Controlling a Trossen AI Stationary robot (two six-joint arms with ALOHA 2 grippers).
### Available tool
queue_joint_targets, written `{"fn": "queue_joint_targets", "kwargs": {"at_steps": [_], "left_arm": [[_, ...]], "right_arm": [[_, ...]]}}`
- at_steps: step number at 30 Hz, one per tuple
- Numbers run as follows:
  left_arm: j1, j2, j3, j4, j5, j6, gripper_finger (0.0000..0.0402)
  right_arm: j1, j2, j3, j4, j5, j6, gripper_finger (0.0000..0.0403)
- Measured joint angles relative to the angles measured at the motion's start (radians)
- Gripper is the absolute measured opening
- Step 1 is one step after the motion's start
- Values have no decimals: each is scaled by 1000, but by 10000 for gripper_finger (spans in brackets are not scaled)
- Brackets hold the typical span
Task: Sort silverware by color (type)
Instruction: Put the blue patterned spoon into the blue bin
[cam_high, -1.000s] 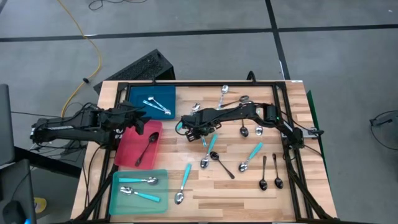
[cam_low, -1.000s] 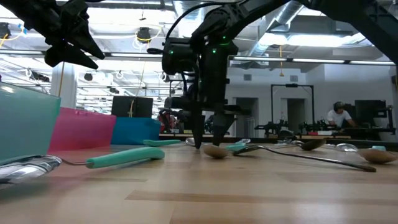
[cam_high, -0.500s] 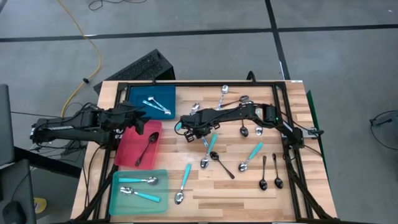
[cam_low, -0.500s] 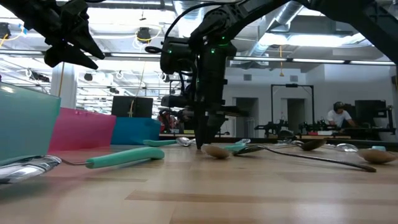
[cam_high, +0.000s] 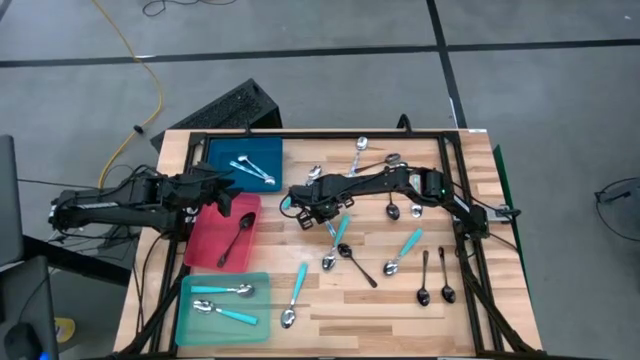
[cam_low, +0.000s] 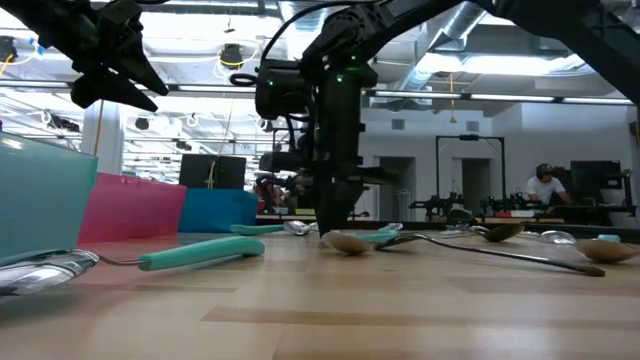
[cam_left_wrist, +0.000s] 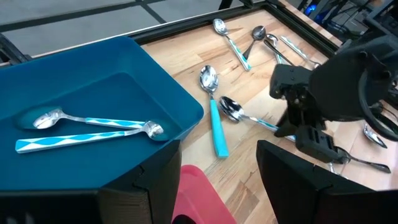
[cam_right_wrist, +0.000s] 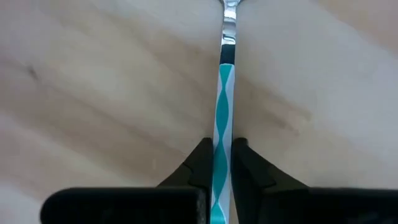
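Note:
My right gripper (cam_high: 323, 214) stands near the table's middle, fingers pointing down, shut on a spoon with a turquoise-and-white twisted handle (cam_right_wrist: 224, 93) that lies on the wood. My left gripper (cam_high: 226, 196) hovers open between the blue tray (cam_high: 215, 150) and the red tray (cam_high: 205, 245), holding nothing. Two twisted-handle spoons (cam_left_wrist: 87, 124) lie in the blue tray, a black spoon (cam_high: 236, 238) in the red one, and two spoons (cam_high: 225, 300) in the teal tray (cam_high: 190, 325). My right gripper pinches the spoon's twisted handle (cam_right_wrist: 222, 134) between its two fingertips (cam_right_wrist: 202, 158), toward the handle's free end. The fingers come from above, pointing down, one on each side of the handle. The spoon lies flat on the table, its bowl end pointing away from the fingers.
Loose spoons lie around the right gripper: turquoise-handled ones (cam_high: 298, 288) (cam_high: 405, 250) (cam_high: 338, 240), black ones (cam_high: 358, 264) (cam_high: 423, 280) (cam_high: 446, 280), silver ones (cam_high: 358, 154) (cam_high: 392, 208). A black frame (cam_high: 455, 180) borders the table. Bare wood lies along the near edge.
My right gripper has shut its fingers on the twisted handle of the spoon below it, staying in place low over the table. The spoon has not left the wood.

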Motion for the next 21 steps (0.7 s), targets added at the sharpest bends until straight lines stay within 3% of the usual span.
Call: {"fn": "queue_joint_targets", "kwargs": {"at_steps": [14,21], "left_arm": [[0,0,0,0,0,0,195],[0,0,0,0,0,0,195]], "right_arm": [[10,-1,127,-43,20,-58,56],[43,-3,188,-31,25,-166,56]]}}
